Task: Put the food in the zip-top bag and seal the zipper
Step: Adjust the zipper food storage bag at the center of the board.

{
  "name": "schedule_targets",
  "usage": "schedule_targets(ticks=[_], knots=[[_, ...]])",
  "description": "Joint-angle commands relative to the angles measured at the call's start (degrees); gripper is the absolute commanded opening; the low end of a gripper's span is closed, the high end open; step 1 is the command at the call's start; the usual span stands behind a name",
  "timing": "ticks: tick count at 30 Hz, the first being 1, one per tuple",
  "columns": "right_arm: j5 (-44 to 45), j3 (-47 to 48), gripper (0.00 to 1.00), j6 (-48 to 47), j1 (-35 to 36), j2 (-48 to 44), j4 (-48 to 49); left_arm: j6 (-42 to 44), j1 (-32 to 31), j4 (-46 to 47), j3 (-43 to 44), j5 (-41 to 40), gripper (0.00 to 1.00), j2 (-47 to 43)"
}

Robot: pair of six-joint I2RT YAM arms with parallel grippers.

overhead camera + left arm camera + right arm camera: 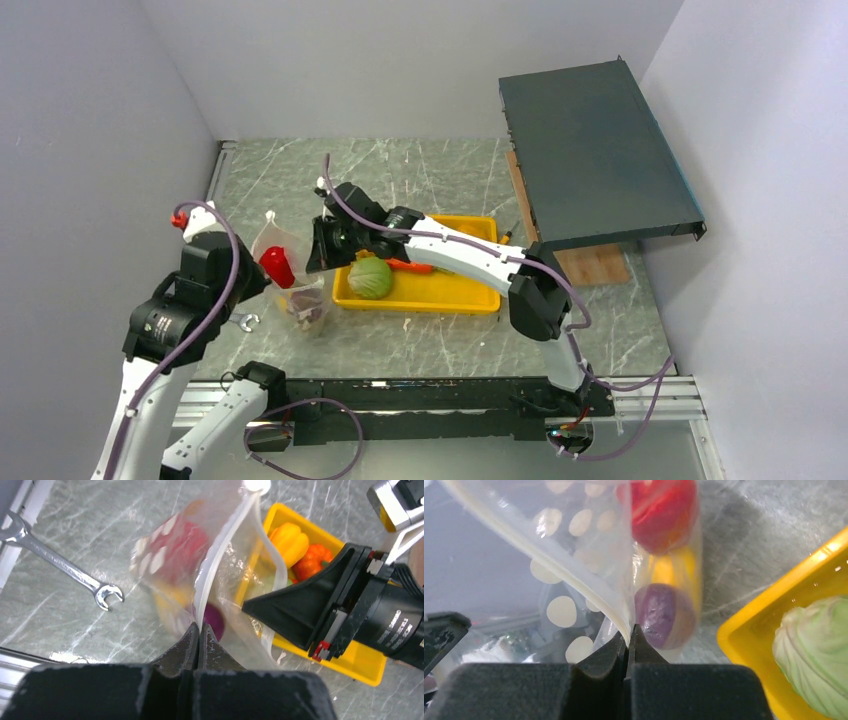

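Note:
The clear dotted zip-top bag [297,283] is held up between both grippers, left of the yellow tray [450,292]. My left gripper [199,629] is shut on the whitish zipper strip [220,550]. My right gripper [629,632] is shut on the same strip [574,577] at another spot. Inside the bag are a red piece [659,510], a yellow piece [671,570] and the purple onion [664,615]. The green cabbage [370,277] and carrot [410,267] lie in the tray, with the yellow pepper [290,540] and orange pumpkin [312,560]. The bag mouth gapes between the grips.
A steel wrench [245,322] lies on the marble table left of the bag, and shows in the left wrist view [60,565]. A dark flat case [595,150] leans at the back right over a wooden board [590,265]. Grey walls enclose the table.

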Motion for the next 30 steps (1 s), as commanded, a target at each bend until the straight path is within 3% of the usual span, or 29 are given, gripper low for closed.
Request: schedule_targets(ticks=[1,7,10,12,16,20,30], knots=[[-1.7,8.2,0.00,-5.6,-1.2,-2.6,-1.4,0.5,-0.1,-1.0,6.1,-2.2,0.00,5.2],[-4.1,5.8,0.00,-7.0,-0.9,-3.2,1.9,4.4,-0.1,0.4,3.0,-4.9,0.00,3.8],[-3.9,-4.2,0.07,-8.1,-0.8,-5.9,10.3,8.5,-0.1,7.0,-5.1,-3.3,0.00,-1.9],[-2.4,-8.0,0.19,-9.1,-0.9,-7.0,12.9,10.3,-0.1,9.9,-8.9,-2.8,0.00,-5.1],[-0.6,1.6,0.45,-12.7,-0.9,-3.7,-1.1,10.1,-0.1,7.9,-9.6,-2.1,0.00,-6.0],[3.6,5.4,0.67,-15.1,1.3,-5.1,-8.4,11.8,-0.1,7.7,-10.0,-2.0,0.00,-5.2],[13.7,-0.4,0.85,-21.1,2.2,-21.3,-14.0,16.1,-0.1,10.9,-11.1,-6.3,0.00,-2.8]])
